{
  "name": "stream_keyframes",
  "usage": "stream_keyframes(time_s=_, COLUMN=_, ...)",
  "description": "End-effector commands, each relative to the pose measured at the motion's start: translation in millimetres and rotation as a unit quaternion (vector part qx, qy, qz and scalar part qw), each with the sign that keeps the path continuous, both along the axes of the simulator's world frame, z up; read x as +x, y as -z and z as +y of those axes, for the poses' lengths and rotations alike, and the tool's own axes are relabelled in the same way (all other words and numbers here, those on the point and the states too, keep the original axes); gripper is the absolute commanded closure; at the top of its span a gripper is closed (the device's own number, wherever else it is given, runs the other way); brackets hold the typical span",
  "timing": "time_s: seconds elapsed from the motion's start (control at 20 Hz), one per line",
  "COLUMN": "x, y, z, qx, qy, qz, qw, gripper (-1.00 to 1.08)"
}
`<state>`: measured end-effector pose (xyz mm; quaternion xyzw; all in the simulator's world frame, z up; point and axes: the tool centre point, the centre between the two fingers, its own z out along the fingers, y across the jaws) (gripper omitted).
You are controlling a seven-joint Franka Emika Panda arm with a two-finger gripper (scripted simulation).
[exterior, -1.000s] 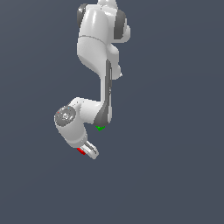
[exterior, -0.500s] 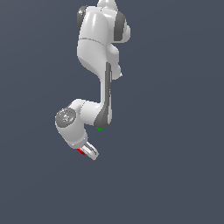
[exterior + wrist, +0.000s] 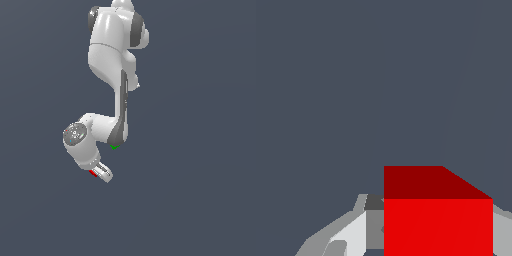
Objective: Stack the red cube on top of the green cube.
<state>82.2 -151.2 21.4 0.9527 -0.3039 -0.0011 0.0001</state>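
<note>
Red cube (image 3: 438,225) sat clamped between the fingers of the end effector (image 3: 101,173), about where it was half a second before. The green cube (image 3: 114,147) lay near, partly behind the arm (image 3: 107,55). No writing was readable.

Both views are flat simulator renders, evenly and moderately lit; the slate-grey background carries no visible cast shadows and no glare; the white arm (image 3: 107,50) shades softly from bright to grey on its underside, so light seems to come from above; in the wrist view the red cube (image 3: 437,220) shows one bright face and one darker face; edges look sharp but jagged, with no blur or lens distortion.
</note>
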Motion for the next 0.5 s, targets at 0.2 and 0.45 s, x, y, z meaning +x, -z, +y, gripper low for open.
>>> stream_keyframes(time_s=0.2, x=-0.2, y=-25.0, z=0.3, qx=0.000, qy=0.000, qz=-0.001, qw=1.0000, gripper=1.08)
stream_keyframes(time_s=0.45, x=-0.6, y=-63.0, z=0.4, qx=0.000, qy=0.000, qz=-0.001, qw=1.0000, gripper=1.08)
